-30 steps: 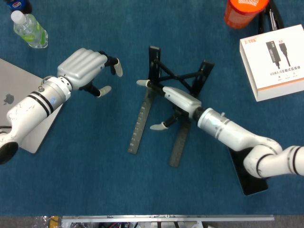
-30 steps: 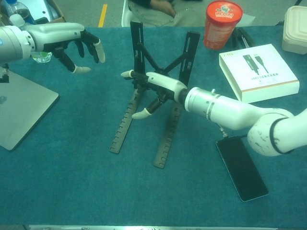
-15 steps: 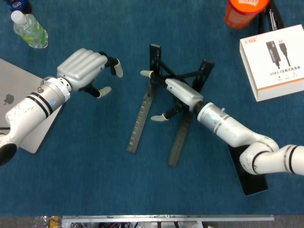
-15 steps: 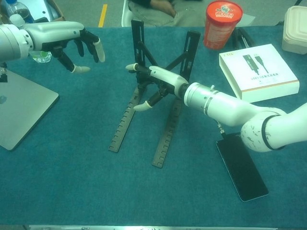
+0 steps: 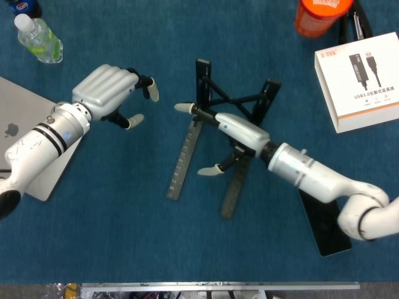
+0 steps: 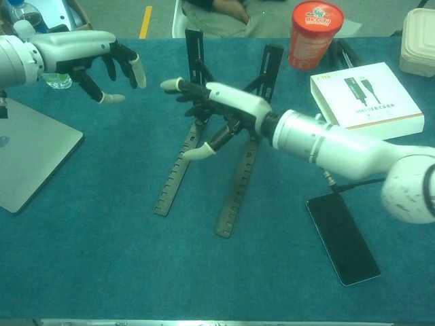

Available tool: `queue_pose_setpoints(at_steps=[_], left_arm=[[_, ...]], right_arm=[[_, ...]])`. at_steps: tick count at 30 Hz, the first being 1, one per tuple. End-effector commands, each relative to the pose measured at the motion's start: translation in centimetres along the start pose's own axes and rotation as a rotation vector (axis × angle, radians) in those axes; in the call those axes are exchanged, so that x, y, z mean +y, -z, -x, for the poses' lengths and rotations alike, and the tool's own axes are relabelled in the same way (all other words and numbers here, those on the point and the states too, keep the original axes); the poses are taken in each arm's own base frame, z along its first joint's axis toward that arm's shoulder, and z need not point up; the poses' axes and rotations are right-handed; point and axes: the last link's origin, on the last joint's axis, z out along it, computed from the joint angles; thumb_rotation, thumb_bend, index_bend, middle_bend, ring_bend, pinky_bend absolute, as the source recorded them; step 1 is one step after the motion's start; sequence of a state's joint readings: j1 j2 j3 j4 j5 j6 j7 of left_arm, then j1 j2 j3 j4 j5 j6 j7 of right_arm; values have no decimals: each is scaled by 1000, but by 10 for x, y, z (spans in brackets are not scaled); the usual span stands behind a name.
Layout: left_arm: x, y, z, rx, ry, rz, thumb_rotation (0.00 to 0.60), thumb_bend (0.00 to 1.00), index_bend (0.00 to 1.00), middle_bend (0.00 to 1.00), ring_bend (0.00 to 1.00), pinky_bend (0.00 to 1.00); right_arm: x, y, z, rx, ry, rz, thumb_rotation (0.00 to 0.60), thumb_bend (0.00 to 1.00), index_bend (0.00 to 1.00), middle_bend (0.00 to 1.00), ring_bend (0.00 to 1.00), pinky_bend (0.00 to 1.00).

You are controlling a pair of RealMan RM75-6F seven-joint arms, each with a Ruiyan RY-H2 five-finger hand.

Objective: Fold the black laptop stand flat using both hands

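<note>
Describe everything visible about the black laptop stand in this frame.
The black laptop stand still stands unfolded near the middle of the blue tabletop. It looks like matte metal or plastic: two long notched rails spread toward the robot, two uprights at the far end and crossed braces between them. The right hand reaches over its centre with fingers spread; whether it touches cannot be told. The left hand hovers apart.

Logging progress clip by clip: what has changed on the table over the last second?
The right robot hand rose over the black laptop stand, its fingers still spread around the crossbars, with no clear grip visible. The left robot hand stayed hovering, holding nothing. The stand remains open; the laptop, white box and phone did not move.
</note>
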State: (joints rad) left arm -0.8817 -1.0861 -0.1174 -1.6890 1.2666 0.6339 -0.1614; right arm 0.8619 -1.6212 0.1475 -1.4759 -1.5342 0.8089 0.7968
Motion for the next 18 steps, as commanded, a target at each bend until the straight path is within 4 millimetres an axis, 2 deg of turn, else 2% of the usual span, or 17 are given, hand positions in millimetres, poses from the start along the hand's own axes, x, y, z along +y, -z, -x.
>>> queue_pose_setpoints(at_steps=[1, 10, 18], left_arm=[[-1, 2, 0, 2, 1, -5, 600, 329, 355, 373, 273, 337], [-16, 3, -5, 42, 6, -55, 600, 329, 354, 363, 264, 333], [-21, 5, -1, 59, 27, -68, 600, 329, 350, 358, 243, 311]], right_arm=[[-11, 16, -9, 19, 0, -48, 600, 96, 0, 35, 0, 137], [-36, 55, -28, 71, 14, -133, 600, 97, 0, 35, 0, 137], [-45, 78, -49, 149, 71, -148, 600, 96, 0, 35, 0, 137]])
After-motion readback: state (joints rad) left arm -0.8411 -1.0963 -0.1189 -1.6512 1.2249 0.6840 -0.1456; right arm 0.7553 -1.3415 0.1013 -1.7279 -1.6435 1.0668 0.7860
